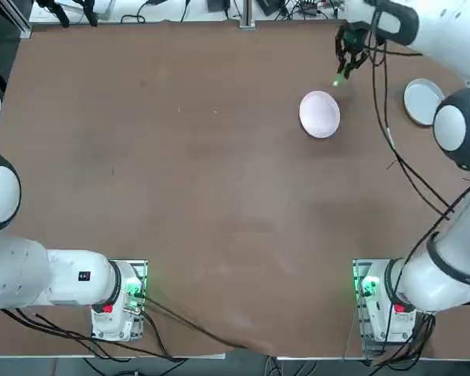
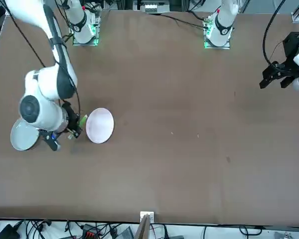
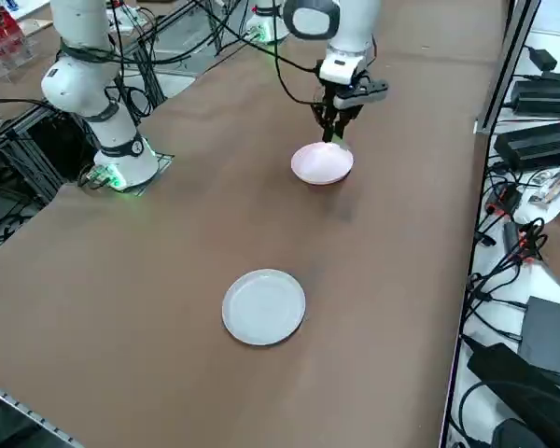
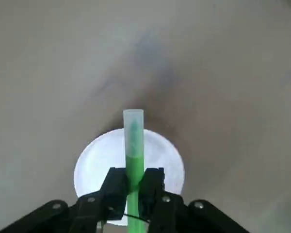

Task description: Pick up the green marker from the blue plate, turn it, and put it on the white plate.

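My right gripper [image 4: 134, 183] is shut on the green marker [image 4: 133, 141], which sticks out past the fingertips. In the wrist view the white plate [image 4: 98, 165] lies below the marker. From overhead, the gripper [image 1: 350, 61] hangs in the air just beyond the far right rim of the white plate [image 1: 319, 114], with the marker's green tip [image 1: 338, 81] pointing down toward it. The blue plate [image 1: 422, 101] lies bare to the right, under the arm. The side view shows the gripper [image 3: 336, 126] above the white plate [image 3: 322, 164], and the blue plate [image 3: 264, 306] nearer the camera.
The brown table [image 1: 204, 196] stretches wide to the left of the plates. Black cables [image 1: 392, 133] hang from my right arm between the two plates. The table's far edge [image 1: 243, 23] runs close behind the gripper, with cables and gear beyond it.
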Available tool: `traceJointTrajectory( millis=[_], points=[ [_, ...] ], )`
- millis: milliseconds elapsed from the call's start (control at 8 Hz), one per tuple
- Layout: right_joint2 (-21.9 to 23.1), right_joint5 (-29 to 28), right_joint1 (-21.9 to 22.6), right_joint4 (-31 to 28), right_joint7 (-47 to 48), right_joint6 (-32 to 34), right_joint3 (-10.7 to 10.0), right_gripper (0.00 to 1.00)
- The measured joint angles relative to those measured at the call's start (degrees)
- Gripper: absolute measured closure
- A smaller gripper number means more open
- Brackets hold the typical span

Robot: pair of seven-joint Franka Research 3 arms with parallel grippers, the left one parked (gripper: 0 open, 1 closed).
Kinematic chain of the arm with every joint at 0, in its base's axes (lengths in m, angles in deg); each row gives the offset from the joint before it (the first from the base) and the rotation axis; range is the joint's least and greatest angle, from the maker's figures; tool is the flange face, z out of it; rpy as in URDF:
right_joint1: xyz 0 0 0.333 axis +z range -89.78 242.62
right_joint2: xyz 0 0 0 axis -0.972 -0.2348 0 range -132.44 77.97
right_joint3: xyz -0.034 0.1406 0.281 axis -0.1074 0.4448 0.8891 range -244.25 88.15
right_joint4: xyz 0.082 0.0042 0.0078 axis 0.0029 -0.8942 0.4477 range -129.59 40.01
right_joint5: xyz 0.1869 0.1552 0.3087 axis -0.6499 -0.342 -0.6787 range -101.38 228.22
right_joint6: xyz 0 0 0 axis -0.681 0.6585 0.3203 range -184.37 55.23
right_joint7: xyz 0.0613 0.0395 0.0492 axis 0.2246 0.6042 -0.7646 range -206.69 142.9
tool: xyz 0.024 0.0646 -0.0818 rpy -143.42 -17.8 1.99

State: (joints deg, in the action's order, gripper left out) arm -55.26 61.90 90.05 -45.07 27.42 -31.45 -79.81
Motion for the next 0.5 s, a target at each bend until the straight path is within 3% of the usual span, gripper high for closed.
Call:
traceJointTrajectory(
  millis=[500],
  points=[
    [-2.4,-0.1,1.6,-2.4,17.8,-6.4,0.0,0.83]
  ],
)
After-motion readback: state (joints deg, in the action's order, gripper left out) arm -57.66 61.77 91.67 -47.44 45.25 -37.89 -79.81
